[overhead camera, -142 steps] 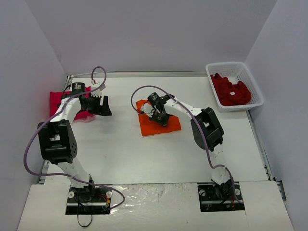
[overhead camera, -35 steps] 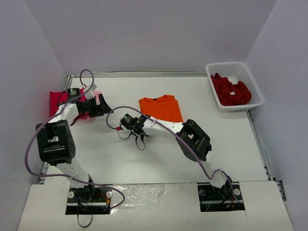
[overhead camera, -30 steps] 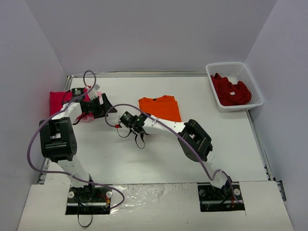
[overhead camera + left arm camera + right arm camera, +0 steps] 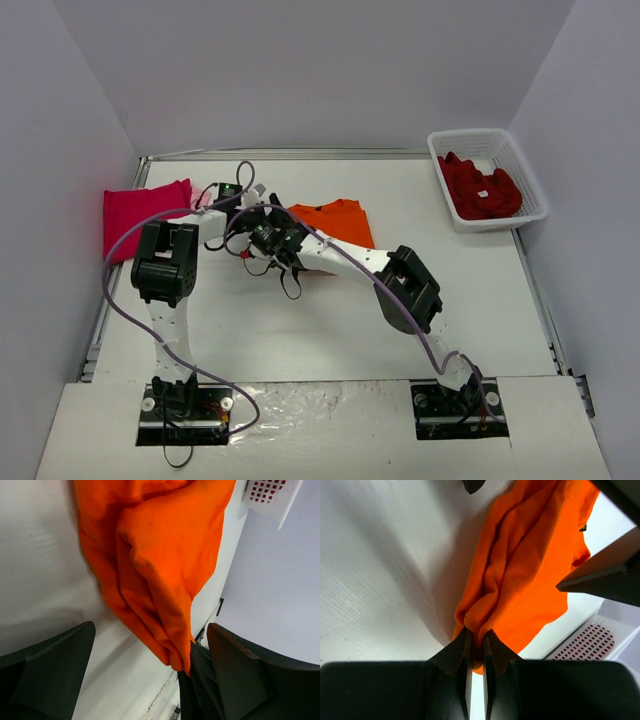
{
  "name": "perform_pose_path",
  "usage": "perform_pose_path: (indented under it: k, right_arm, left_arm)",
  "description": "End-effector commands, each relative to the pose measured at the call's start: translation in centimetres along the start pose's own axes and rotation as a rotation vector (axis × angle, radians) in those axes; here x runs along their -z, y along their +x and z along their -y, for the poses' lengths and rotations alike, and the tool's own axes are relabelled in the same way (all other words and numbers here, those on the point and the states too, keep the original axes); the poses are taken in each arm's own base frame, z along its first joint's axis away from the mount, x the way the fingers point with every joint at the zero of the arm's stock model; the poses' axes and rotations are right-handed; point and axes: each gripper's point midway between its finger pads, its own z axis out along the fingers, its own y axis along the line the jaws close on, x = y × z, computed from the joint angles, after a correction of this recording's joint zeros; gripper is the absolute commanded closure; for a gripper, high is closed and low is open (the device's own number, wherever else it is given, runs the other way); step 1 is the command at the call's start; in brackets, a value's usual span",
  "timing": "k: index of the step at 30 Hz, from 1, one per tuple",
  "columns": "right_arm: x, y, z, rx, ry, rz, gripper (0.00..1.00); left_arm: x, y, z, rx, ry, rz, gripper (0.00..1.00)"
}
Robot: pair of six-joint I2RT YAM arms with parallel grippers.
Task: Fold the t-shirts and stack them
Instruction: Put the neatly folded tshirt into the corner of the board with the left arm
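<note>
**Right gripper** [image 4: 476, 636]: the jaws are closed to a narrow slit. They pinch a bunched fold at the edge of the orange t-shirt [image 4: 530, 565]. In the right wrist view, the cloth runs from the pinch point toward the upper right of the frame, creased lengthwise.

**Left gripper** [image 4: 150, 627]: the jaws are spread wide and grip nothing. The fingers [image 4: 50, 665] sit at the lower left and lower right of the left wrist view, with the narrow end of the orange t-shirt between them. Contact between these fingers and the cloth cannot be determined.

**Position of both grippers:** in the top view, they meet at the left edge of the orange t-shirt, just left of the frame centre.

**Surroundings:**
- The orange t-shirt lies on the white table [image 4: 300, 330].
- The magenta-pink t-shirt [image 4: 145, 212] lies flat at the left edge of the table, apart from the orange one.
- The dark red t-shirts [image 4: 480, 190] are heaped inside the white lattice basket [image 4: 470, 133] at the upper right of the table.
</note>
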Motion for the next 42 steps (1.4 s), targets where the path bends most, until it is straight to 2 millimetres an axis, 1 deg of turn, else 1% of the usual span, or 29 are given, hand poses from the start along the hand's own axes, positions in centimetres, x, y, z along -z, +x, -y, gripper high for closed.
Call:
perform_pose_path:
  k: [1, 7, 11, 13, 19, 23, 27, 33, 37, 42]
  right_arm:
    - [1.0, -1.6, 1.5, -0.056, 0.033, 0.049, 1.0]
    - [1.0, -2.1, 1.7, -0.06, 0.031, 0.053, 1.0]
    - [1.1, -2.4, 1.5, -0.056, 0.023, 0.055, 1.0]
    - [1.1, -2.4, 1.3, -0.05, 0.02, 0.052, 1.0]
    - [1.4, -3.0, 1.3, -0.048, 0.02, 0.063, 1.0]
    - [1.4, -3.0, 0.6, -0.032, 0.003, 0.058, 1.0]
    - [1.2, -2.7, -0.2, -0.019, -0.011, 0.048, 1.0]
    - [1.0, -3.0, -1.3, 0.0, -0.026, 0.046, 1.0]
    - [1.0, -3.2, -1.5, 0.008, -0.026, 0.047, 1.0]
    - [1.1, -3.6, -1.2, 0.01, -0.014, 0.049, 1.0]
  left_arm:
    - [-1.1, 0.1, 1.0, -0.003, 0.014, -0.003, 0.07]
    - [-1.7, 0.4, 0.7, 0.001, 0.001, -0.011, 0.06]
    - [-1.6, 0.2, 0.8, 0.013, 0.0, -0.001, 0.06]
    - [-1.6, -0.5, 1.4, -0.007, 0.024, 0.021, 0.06]
    - [-2.1, -0.7, 1.1, 0.001, 0.029, 0.013, 0.05]
    - [-1.5, -1.3, 2.0, -0.013, 0.05, 0.029, 0.05]
    - [-1.0, -1.4, 2.2, -0.013, 0.058, 0.047, 0.04]
    - [-0.5, -1.9, 3.1, -0.017, 0.087, 0.075, 0.05]
    - [-0.7, -1.8, 2.9, -0.009, 0.086, 0.071, 0.05]
    - [-1.0, -1.3, 2.6, -0.006, 0.085, 0.063, 0.05]
